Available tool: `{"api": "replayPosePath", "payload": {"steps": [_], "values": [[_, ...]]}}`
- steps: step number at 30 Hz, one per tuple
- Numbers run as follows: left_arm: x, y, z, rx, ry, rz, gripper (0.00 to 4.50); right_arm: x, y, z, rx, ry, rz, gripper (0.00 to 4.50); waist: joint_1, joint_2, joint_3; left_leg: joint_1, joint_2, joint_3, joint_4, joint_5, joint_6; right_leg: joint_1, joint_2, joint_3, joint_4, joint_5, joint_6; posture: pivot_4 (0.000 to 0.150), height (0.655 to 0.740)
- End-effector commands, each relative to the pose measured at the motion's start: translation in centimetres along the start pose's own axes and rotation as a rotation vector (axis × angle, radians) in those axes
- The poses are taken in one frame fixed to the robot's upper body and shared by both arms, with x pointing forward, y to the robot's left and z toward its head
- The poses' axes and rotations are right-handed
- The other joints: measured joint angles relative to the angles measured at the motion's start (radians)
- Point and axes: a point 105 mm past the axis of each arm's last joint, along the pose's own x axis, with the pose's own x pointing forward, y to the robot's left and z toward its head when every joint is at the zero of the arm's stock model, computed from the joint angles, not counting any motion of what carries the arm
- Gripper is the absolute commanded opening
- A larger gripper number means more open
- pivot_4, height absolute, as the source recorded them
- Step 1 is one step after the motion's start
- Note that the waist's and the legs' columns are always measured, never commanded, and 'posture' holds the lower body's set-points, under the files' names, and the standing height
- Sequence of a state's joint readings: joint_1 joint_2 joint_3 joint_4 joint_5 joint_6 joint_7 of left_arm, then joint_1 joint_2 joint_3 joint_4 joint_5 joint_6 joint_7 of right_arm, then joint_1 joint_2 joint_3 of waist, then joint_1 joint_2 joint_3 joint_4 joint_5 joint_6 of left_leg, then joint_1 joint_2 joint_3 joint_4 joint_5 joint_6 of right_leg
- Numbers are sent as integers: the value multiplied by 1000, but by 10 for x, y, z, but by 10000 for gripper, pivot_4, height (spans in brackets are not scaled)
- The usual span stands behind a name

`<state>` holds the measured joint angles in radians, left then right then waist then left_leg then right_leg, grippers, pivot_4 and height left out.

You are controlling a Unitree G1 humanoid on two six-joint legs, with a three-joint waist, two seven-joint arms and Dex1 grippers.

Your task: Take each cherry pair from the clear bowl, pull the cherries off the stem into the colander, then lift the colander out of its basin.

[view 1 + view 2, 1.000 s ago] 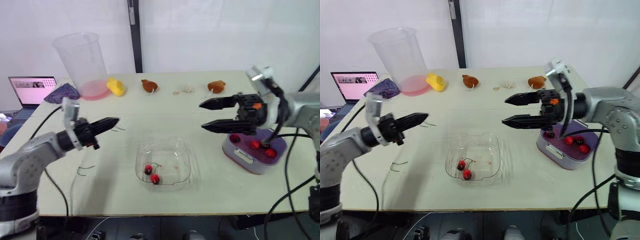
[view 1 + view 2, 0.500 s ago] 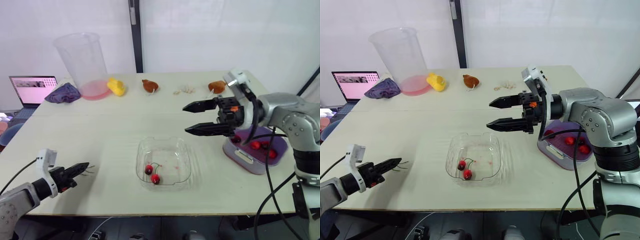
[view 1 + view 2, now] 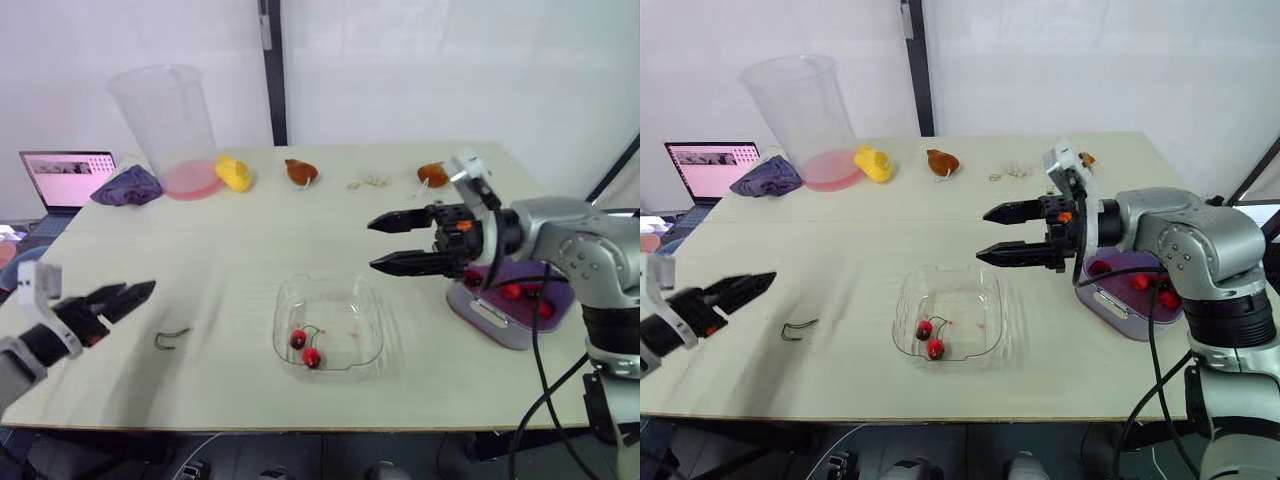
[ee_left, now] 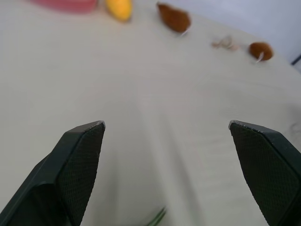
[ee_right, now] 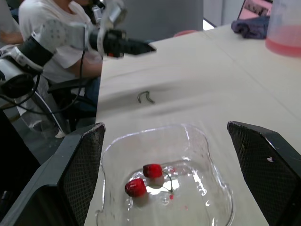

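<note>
A clear bowl sits near the table's front middle, and one red cherry pair lies in it. The purple colander in its basin stands at the right and holds several red cherries. My right gripper hangs open above the bowl's right side, with nothing between its fingers. My left gripper is open over the table's left front edge, its fingers spread wide. A bare green stem lies on the table just right of it.
Along the back stand a tall clear beaker on a pink plate, a yellow duck, two brown lumps, a purple cloth and a laptop. A seated person shows beyond the table.
My left gripper swung back to the left front edge and opened, letting the green stem drop onto the table. My right gripper moved left from the colander toward the bowl.
</note>
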<state>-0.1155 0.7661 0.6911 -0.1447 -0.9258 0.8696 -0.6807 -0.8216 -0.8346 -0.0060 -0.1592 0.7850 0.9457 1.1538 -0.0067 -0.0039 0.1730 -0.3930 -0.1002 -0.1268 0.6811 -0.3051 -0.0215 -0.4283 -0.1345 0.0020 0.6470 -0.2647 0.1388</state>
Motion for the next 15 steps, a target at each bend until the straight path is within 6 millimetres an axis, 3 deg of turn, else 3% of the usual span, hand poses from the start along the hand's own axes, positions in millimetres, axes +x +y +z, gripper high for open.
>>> {"api": "replayPosePath", "payload": {"steps": [1,6,10,15], "values": [[9,-45,19,154,25,-221,44594,-3,8,8,-108,5,-15,45000,-4,0,0,0,0,0,0,0,0,0,0,0,0,0,0,1500,7400],[7,-91,5,366,211,-483,44594,2,21,-1,-221,132,-13,45000,-10,1,0,0,1,2,-3,0,0,-2,0,1,0,0,0,1500,7400],[3,-101,-10,556,335,-584,44594,18,37,3,-291,182,59,45000,-11,2,1,0,2,4,-3,0,0,-2,1,2,-1,0,0,1500,7400],[6,-110,-6,637,309,-653,44594,40,25,-6,-330,282,40,45000,-5,1,1,1,2,5,-3,0,0,-2,1,2,-2,0,0,1500,7400]]}}
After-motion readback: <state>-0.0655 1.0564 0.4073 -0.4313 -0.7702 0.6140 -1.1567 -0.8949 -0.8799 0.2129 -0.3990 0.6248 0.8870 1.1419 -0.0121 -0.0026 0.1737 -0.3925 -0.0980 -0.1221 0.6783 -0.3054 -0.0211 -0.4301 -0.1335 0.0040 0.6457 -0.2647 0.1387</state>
